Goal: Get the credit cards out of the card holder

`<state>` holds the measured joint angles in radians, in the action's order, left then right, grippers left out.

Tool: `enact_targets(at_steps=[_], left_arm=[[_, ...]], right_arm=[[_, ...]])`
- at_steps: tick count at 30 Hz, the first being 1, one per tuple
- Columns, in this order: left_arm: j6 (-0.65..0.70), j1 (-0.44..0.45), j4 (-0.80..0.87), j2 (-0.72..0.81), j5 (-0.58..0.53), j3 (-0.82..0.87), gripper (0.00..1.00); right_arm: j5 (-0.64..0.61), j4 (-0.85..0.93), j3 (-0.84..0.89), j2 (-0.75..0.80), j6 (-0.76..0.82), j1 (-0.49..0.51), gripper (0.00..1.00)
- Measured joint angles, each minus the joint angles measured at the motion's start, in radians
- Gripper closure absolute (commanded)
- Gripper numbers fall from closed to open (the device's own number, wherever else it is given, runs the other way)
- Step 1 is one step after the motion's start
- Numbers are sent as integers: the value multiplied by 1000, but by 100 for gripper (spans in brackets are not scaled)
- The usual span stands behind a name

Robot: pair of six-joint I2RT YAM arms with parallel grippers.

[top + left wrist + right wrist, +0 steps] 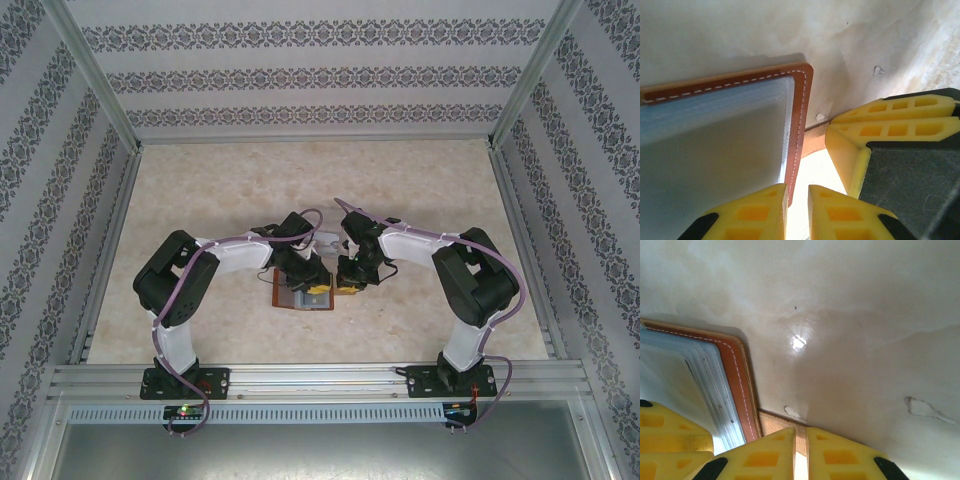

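A: What is carrying everything in front of you?
B: A table (250, 180) with a pale beige, marbled top.
A: And what lies on it?
B: A reddish-brown leather card holder (284, 299), open and flat, near the middle, toward your side.

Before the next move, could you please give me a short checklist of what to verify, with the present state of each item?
1. Card holder lies open, flat on the table: ok.
2. Left gripper at the holder's edge, jaws nearly closed: ok.
3. Right gripper beside the holder's corner, jaws nearly closed: ok.
4. Either gripper holds something: cannot tell.
5. Credit cards out of the pockets: cannot tell.
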<state>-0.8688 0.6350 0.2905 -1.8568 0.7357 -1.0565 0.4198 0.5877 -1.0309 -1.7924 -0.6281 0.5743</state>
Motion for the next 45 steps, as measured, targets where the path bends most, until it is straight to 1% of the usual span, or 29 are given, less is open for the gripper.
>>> enact_targets(at_steps=[7, 16, 30, 45], left_arm=[[7, 0, 10, 0, -23, 0, 82], [56, 14, 85, -1, -80, -26, 82], [158, 77, 313, -37, -261, -170, 77], [208, 106, 486, -47, -429, -245, 72]], right_arm=[[0, 0, 0, 0, 0, 0, 85], [0, 3, 0, 0, 0, 0, 84], [-4, 6, 0, 0, 6, 0, 83], [-4, 6, 0, 0, 6, 0, 83]])
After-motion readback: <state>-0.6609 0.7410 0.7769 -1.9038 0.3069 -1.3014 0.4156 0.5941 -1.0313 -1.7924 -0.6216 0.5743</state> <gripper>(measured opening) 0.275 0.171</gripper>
